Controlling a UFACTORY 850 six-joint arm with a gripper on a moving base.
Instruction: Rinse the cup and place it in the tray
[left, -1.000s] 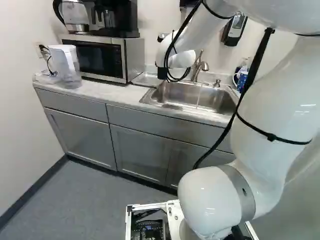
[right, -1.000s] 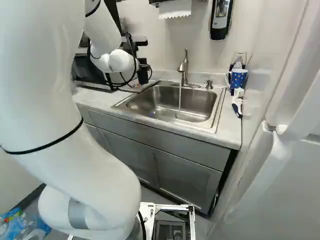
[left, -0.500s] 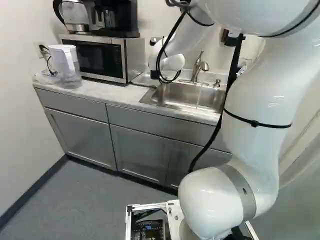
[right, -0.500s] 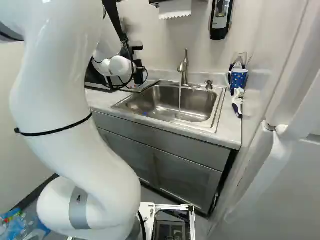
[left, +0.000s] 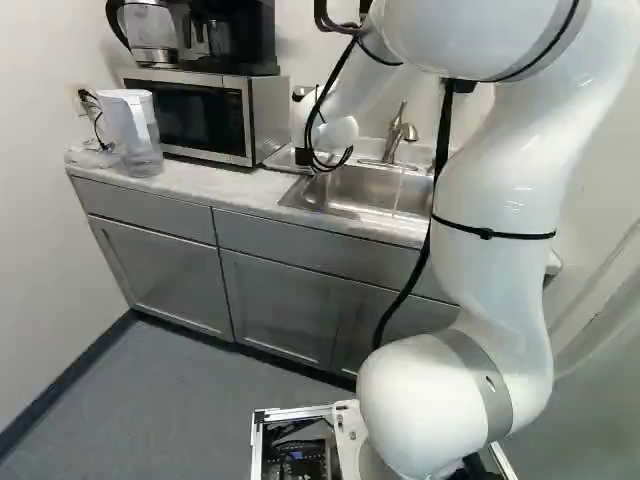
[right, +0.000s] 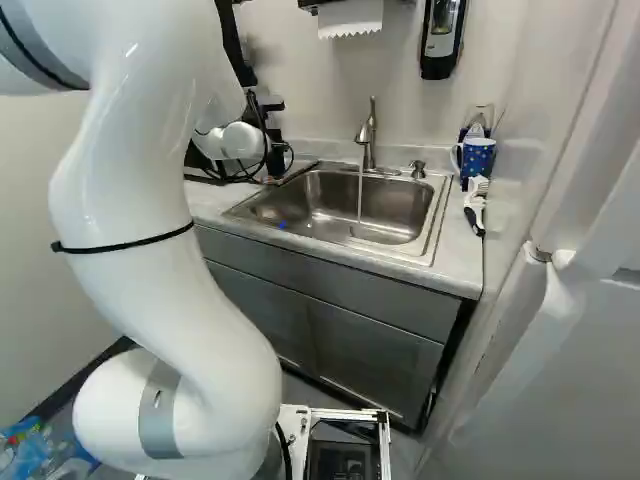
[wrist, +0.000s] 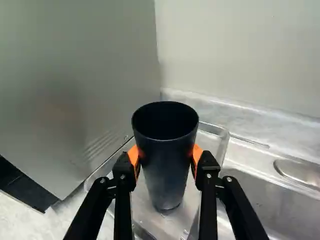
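From here I see the microwave's (wrist: 75, 90) flat side hemming in one edge of the tray (wrist: 212, 142), with the wall (wrist: 225, 50) behind. Toward the sink (right: 390, 205) there's open air over the basin, except where the faucet (right: 367, 140) and its falling water (right: 360, 195) stand in the way.

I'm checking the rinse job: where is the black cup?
In the wrist view, the cup is held in the gripper, over the tray beside the sink.
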